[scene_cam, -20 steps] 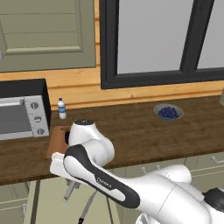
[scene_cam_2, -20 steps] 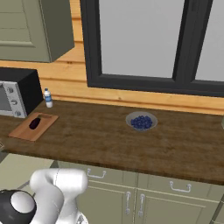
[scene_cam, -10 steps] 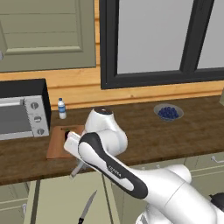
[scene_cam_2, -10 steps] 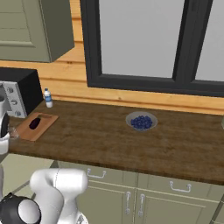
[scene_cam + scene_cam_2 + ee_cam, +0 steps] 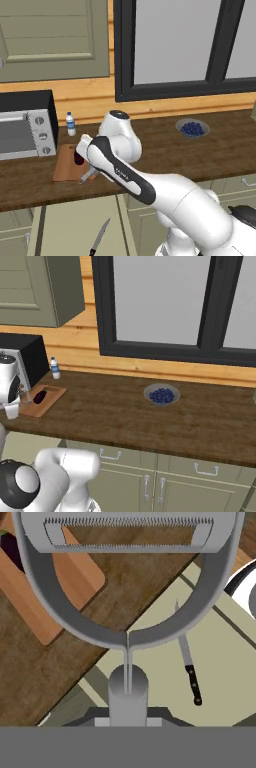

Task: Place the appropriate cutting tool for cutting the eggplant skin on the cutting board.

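a: left base view first. where is the gripper?

b: low over the counter's front edge, at the near corner of the cutting board. the cutting tool hangs from it as a thin grey piece, its tip at the board's near right corner. the eggplant sits just behind the gripper, dark on the board. the knife lies well below it, in the open drawer below the counter.

a: finger state?

b: the fingers are hidden in this view. i cannot tell from here.

a: right base view.

b: the gripper is at the far left, beside the board. the eggplant lies just to its right, on the board. the bowl of blue berries stands well apart, further right along the counter.

a: hand view.

b: the tool stands up from the gripper, its handle coming out of the gripper base and its loop head spread wide above. so the gripper is pinching the tool by the handle. beyond the head, the board and the eggplant are up and to the left; the knife is off to the right.

a: progress?

b: in my judgement the right tool is picked and carried to the board's edge. left: shift it over the board, lower it, release.
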Available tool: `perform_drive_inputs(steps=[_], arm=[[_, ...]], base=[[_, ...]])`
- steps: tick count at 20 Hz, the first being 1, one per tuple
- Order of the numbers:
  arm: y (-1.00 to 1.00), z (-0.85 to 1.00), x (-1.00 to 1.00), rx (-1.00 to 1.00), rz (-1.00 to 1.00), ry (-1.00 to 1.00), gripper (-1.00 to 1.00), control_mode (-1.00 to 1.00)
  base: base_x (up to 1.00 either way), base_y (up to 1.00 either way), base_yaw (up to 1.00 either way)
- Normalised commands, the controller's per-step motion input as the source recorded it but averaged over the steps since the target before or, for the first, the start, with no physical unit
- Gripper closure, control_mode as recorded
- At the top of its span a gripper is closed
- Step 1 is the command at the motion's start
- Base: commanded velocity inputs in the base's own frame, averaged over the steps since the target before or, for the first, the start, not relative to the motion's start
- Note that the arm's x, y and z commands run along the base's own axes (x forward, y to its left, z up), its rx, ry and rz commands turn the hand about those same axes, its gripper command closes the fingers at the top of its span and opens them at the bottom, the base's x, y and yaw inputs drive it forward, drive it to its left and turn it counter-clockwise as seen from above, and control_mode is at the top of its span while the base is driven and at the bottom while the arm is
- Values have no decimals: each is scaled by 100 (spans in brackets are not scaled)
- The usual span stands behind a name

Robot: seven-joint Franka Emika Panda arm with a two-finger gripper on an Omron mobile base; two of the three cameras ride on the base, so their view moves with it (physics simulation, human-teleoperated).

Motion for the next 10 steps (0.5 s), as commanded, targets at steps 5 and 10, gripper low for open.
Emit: perform_drive_inputs(steps=[5,10], arm=[[-4,0,58,0,-11,0,100,-100],[0,0,40,0,-18,0,100,-100]], base=[[0,0,0],[0,0,0]])
